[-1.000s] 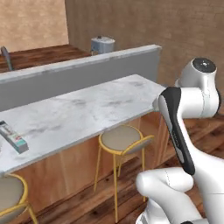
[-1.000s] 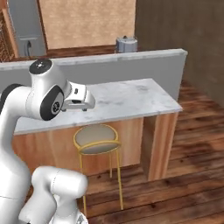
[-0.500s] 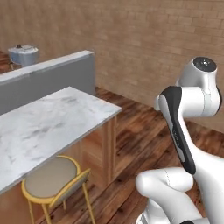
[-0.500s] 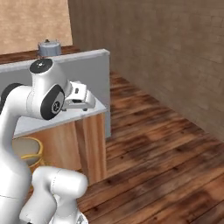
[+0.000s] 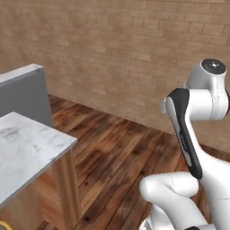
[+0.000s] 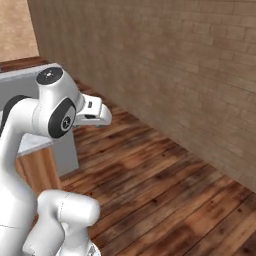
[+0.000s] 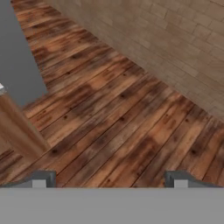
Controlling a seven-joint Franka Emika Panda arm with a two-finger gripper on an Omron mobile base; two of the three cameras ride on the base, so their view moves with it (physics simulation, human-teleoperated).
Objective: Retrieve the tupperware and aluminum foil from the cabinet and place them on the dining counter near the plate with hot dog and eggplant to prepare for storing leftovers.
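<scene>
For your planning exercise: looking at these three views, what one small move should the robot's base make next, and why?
Probably keep turning the base to search for the cabinet. The hand is open and empty, aimed at wooden floor and brick wall. The dining counter sits at the left edge, and no tupperware or foil is in front of the robot, so nothing here can be grasped.

The light is even and moderately bright, with no clear source. The brick wall (image 5: 134,54) looks flat and pale, the plank floor (image 7: 122,122) carries faint sheen, and shadows are weak. All views are soft and low in detail.
</scene>
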